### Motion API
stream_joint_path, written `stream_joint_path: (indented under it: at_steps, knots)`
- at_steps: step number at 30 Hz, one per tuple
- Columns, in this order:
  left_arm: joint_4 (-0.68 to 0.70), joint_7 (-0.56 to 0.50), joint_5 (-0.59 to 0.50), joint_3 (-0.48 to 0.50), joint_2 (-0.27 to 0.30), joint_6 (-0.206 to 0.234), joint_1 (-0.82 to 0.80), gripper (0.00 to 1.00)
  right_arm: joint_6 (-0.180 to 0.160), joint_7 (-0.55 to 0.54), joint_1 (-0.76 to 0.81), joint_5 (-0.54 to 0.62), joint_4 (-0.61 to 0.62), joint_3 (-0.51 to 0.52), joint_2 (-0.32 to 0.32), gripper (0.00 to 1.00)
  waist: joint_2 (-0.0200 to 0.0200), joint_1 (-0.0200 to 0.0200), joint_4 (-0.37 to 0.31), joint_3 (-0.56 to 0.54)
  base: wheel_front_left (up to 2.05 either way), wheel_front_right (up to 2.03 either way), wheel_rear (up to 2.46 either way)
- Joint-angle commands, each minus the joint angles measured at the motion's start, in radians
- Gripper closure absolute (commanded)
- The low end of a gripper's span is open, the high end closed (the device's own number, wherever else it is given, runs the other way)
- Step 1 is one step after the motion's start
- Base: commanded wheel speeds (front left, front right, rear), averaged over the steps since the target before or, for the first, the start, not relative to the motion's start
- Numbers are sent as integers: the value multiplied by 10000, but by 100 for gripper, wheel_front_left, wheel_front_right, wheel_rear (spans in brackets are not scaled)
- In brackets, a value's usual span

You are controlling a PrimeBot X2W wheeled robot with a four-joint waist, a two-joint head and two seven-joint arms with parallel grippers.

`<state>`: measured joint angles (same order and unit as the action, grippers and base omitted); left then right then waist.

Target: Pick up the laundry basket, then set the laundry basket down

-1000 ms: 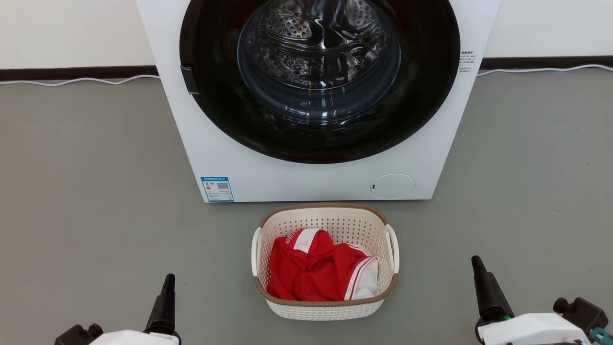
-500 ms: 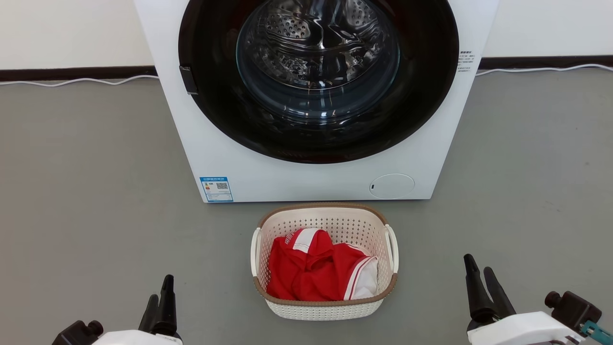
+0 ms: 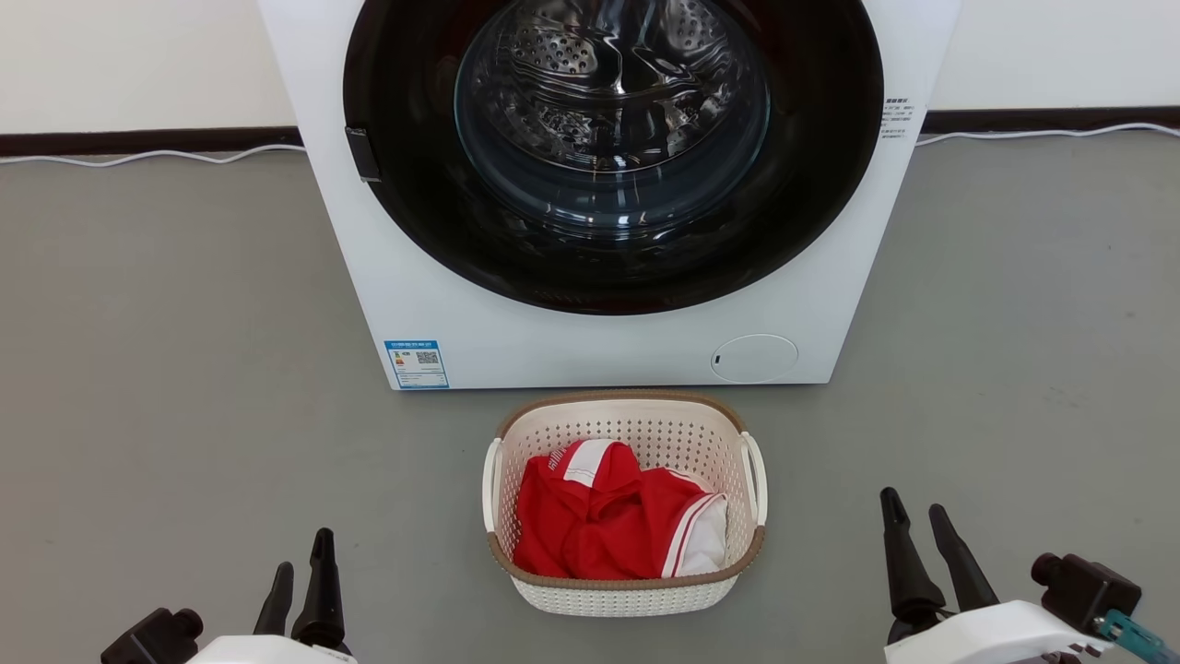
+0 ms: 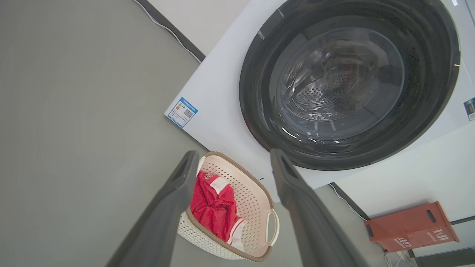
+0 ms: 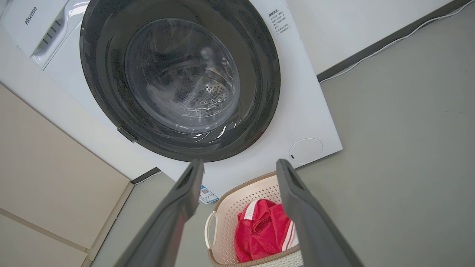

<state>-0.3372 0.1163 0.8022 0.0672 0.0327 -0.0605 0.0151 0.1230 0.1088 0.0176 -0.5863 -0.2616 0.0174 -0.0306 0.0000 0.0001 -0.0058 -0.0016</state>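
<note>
Washing machine (image 3: 553,346) just behind laundry basket (image 3: 627,399)

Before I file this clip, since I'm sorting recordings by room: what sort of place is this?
Probably a laundry area, perhaps a test setup: a front-loading washing machine stands by the wall, and the laundry basket holding a red garment sits on the grey floor just before it.

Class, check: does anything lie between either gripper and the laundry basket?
Nothing visible does. Only floor separates the open left gripper and the open right gripper from the laundry basket; the washing machine stands behind it.
</note>
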Motion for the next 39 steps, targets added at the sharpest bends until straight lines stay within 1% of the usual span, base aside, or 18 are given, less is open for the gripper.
stream_joint_path:
  at_steps: [1, 8, 18, 39]
  knots:
    - [228, 176, -412, 218, 101, 93, -130, 0, 49, 248, -318, 484, 360, -258, -133, 0, 0, 0, -5, 4, 0, 0, 0]
    - [176, 352, -1108, 207, 111, 113, -89, 0, 53, 425, -332, 1212, 274, -341, -142, 0, 0, 0, -32, 17, 0, 0, 0]
    - [32, 644, -2392, 330, 128, 130, 32, 0, 59, 718, -322, 2679, -124, -185, -156, 0, 0, 0, -94, 27, 0, 0, 0]
    - [-70, 1260, -4833, 506, 164, 195, 77, 0, 73, 1335, -368, 5283, -171, -349, -187, 0, 0, 0, -163, 94, 0, 0, 0]
